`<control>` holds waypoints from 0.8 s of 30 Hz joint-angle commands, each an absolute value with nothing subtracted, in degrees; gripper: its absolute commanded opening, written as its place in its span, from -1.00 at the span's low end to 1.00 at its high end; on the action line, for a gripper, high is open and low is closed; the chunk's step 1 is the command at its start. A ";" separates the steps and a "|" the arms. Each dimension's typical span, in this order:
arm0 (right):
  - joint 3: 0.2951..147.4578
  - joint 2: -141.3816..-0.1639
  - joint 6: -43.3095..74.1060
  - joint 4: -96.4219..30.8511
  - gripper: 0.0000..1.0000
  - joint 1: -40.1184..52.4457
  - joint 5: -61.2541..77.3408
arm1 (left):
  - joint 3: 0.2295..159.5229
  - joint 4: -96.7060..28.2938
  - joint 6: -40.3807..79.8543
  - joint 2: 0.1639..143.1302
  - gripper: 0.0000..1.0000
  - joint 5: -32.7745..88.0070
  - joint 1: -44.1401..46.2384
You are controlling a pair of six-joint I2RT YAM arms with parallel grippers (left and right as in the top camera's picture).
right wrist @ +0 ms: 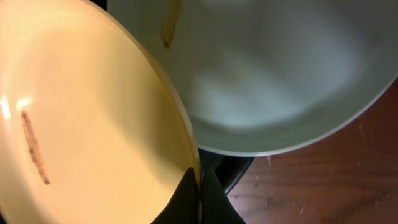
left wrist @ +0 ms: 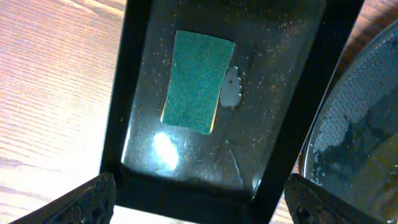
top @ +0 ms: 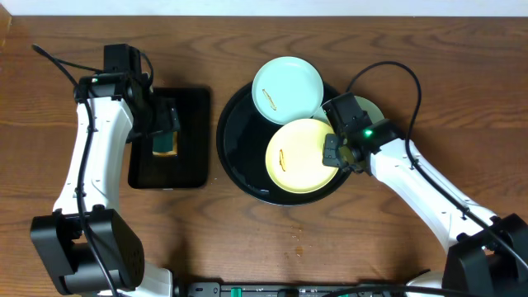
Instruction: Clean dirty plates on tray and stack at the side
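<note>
The round black tray (top: 239, 157) holds a pale yellow plate (top: 297, 157) with a brown smear and a pale blue plate (top: 286, 89) with a smear, leaning on its far rim. A third pale plate (top: 374, 110) shows partly under my right arm. My right gripper (top: 334, 153) is shut on the yellow plate's right rim. In the right wrist view the fingers (right wrist: 199, 193) pinch the yellow plate (right wrist: 87, 124), with a pale blue plate (right wrist: 273, 74) beside it. My left gripper (top: 165, 136) is open and empty (left wrist: 202, 208) above a green sponge (left wrist: 198, 81).
The sponge lies in a small rectangular black tray (top: 194, 124), left of the round tray; its wet floor (left wrist: 292, 112) and the round tray's edge (left wrist: 360, 143) show in the left wrist view. Bare wooden table (top: 412, 49) surrounds both trays.
</note>
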State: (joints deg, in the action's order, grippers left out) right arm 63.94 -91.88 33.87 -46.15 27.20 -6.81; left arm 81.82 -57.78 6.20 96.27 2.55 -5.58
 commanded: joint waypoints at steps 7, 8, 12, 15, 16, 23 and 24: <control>64.79 -91.11 24.12 -43.05 -0.98 28.64 -9.56 | 73.58 -51.11 6.90 96.14 0.73 1.45 -5.72; 64.75 -91.11 24.12 -43.75 -0.98 28.93 -9.56 | 72.97 -49.91 6.90 96.14 0.74 1.45 -5.72; 64.71 -91.11 25.26 -46.13 -0.98 30.00 -9.65 | 70.74 -44.38 6.92 96.14 0.73 1.48 -5.72; 64.64 -91.11 27.09 -46.15 -0.98 30.15 -9.56 | 68.97 -42.02 6.90 96.14 0.73 1.45 -5.72; 64.64 -91.11 27.70 -46.02 -0.98 30.15 -9.39 | 68.07 -41.01 6.83 96.14 0.73 1.43 -5.72; 64.64 -91.11 28.73 -44.31 -0.98 30.83 -8.71 | 59.02 -26.59 5.37 96.27 0.70 1.43 -5.72; 64.64 -91.11 28.73 -44.18 -0.98 30.83 -8.71 | 58.06 -25.34 5.37 96.27 0.65 1.43 -5.72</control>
